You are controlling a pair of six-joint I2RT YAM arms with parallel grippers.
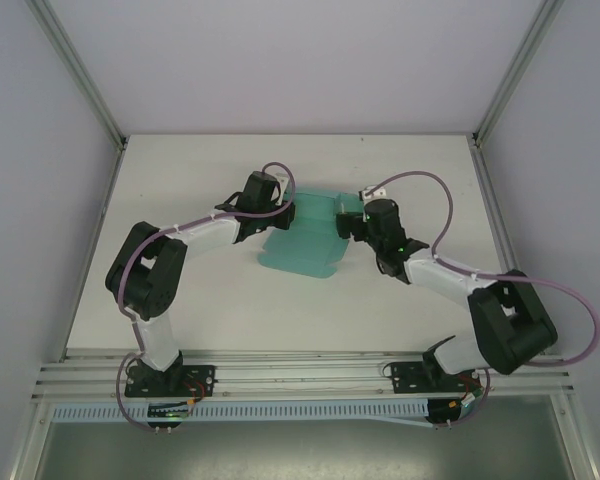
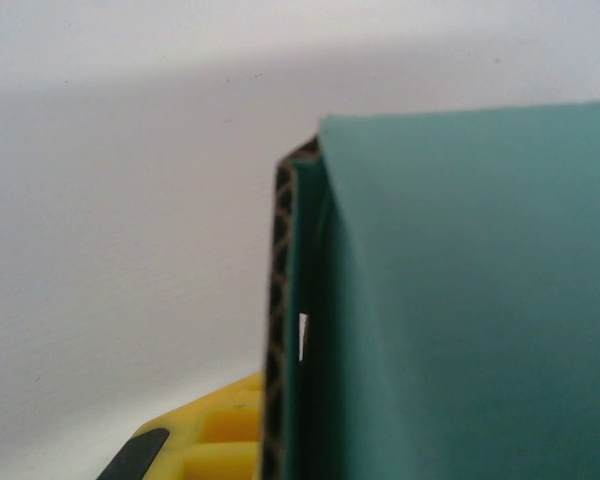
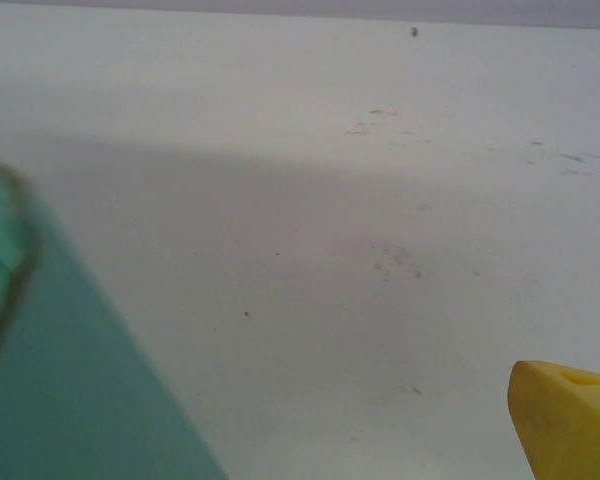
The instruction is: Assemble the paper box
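Here, the left pincer (image 1: 283, 210) is closed on the left wall of the paper box (image 1: 305, 245), whose doubled teal card edge stands just right of its yellow finger (image 2: 215, 445). The box lies partly folded on the white table (image 1: 180, 180), between the two pincers. At its right edge the right pincer (image 1: 347, 224) gapes fully open, gripping nothing. Teal card sits left of its yellow fingertip (image 3: 570, 420), with bare table between.
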